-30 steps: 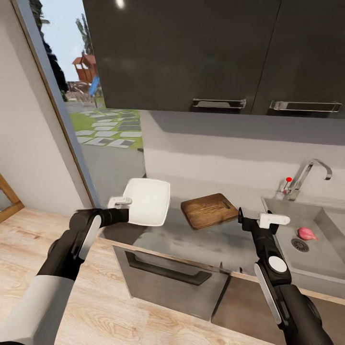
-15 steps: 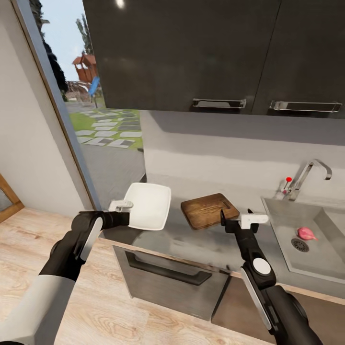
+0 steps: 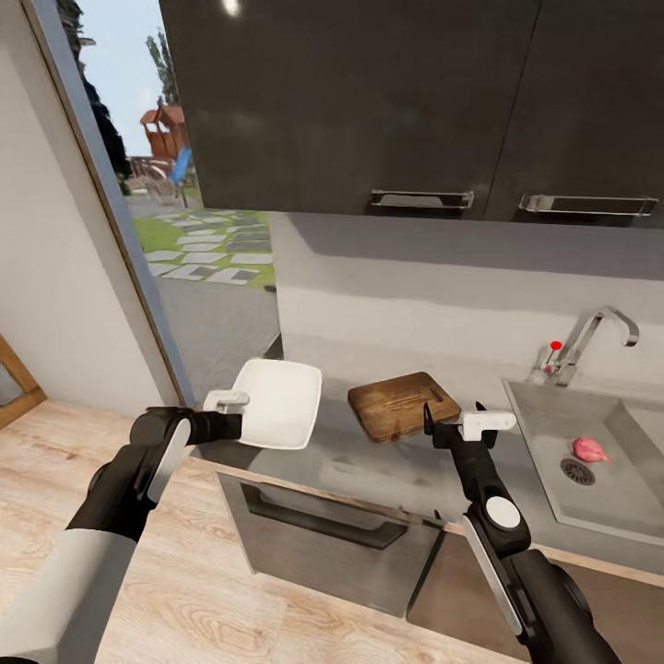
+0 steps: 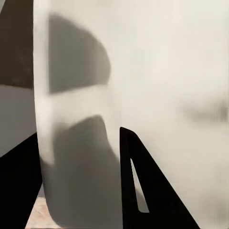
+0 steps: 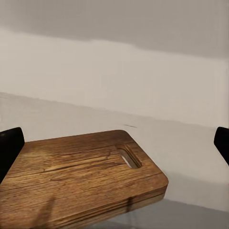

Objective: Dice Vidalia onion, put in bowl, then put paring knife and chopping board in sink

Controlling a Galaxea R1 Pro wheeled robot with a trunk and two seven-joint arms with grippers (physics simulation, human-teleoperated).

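A: What has moved since half a second ago?

B: The left end effector (image 3: 242,412) has carried the bowl (image 3: 277,402) a little lower and further out past the tabletop's (image 3: 387,466) left end. The right arm has hardly shifted; a second ago it stood nearer the sink (image 3: 590,452), and it now sits by the chopping board (image 3: 403,404).

A: How does the left end effector stand?

B: It is clamped on the bowl's rim. In the left wrist view one dark finger (image 4: 143,186) lies inside the bowl (image 4: 157,95) and the other behind its wall. The bowl is tilted and held clear of the tabletop.

A: And the right end effector (image 3: 452,422)?

B: Spread wide and holding nothing. It hovers just beside the board's right corner, toward the tabletop's front edge. In the right wrist view the chopping board (image 5: 81,176) lies between the two fingertips (image 5: 9,148), slot hole facing the back wall.

A: Where is the Vidalia onion (image 3: 590,449)?

B: In the sink basin, just beside the round drain (image 3: 577,471), well apart from both end effectors.

A: Anything around them?

B: The tap (image 3: 590,341) with its red dot stands at the sink's back edge. Dark wall cabinets (image 3: 415,101) hang above, an oven front (image 3: 323,530) sits under the tabletop, and a glass door (image 3: 166,212) opens at the left end.
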